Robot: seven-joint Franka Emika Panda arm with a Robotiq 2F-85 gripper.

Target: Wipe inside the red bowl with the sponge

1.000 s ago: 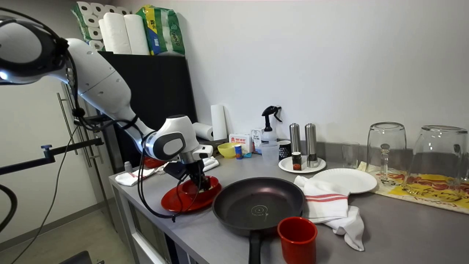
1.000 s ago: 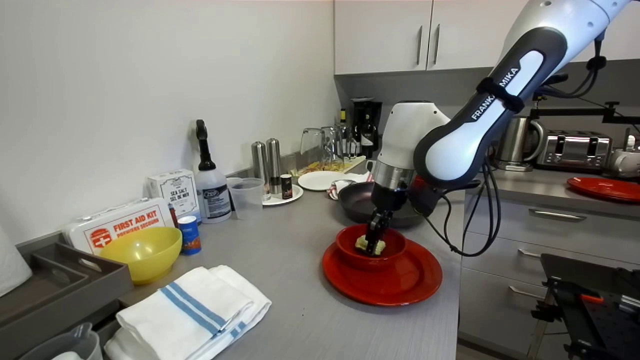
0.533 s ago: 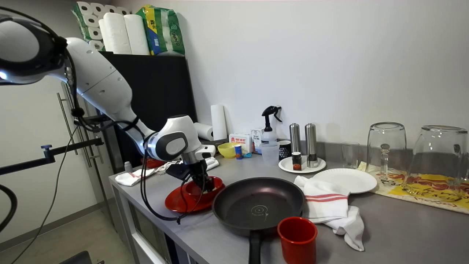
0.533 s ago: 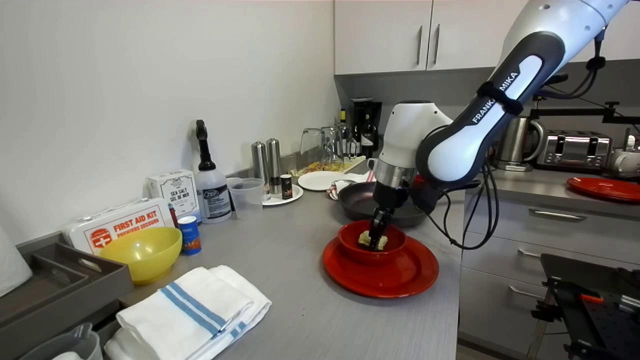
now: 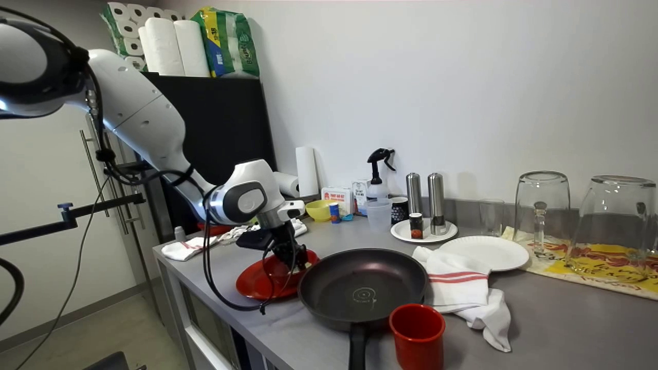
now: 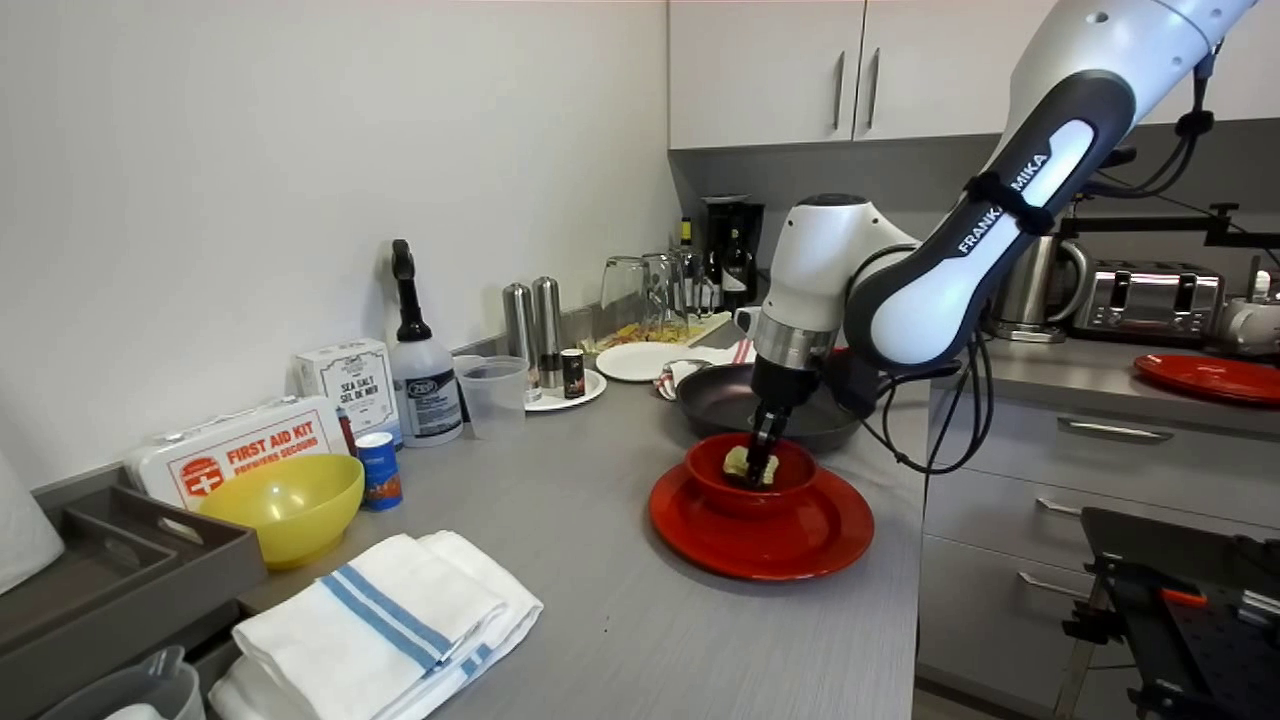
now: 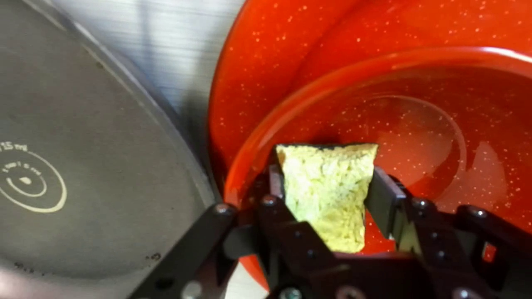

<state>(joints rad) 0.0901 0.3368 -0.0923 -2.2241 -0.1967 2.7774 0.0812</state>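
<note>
The red bowl [image 6: 745, 503] rests upright on a wide red plate [image 6: 765, 557], nearer the plate's pan side. Down inside it is my gripper [image 7: 328, 187], its jaws closed on the two sides of the sponge [image 7: 326, 195]. The sponge is a yellow-green block with a dark edge, close to the bowl's wall on the side facing the pan. Beyond the right finger [image 7: 384, 195] the bowl's floor shows bare. In an exterior view the gripper [image 5: 298, 258] and cables cover part of the bowl, and little of the sponge shows there.
The black frying pan [image 5: 362, 288] lies close beside the red plate; whether they touch I cannot tell. A red cup [image 5: 417, 336] and a white cloth [image 5: 457, 288] flank the pan. Folded towels [image 6: 390, 610] and a yellow bowl [image 6: 290, 505] are nearer the wall. Cables hang past the counter edge.
The gripper with the sponge has moved toward the frying pan. Bowl and plate have slid along that way too, closing the gap to the pan. The grip looks unchanged.
</note>
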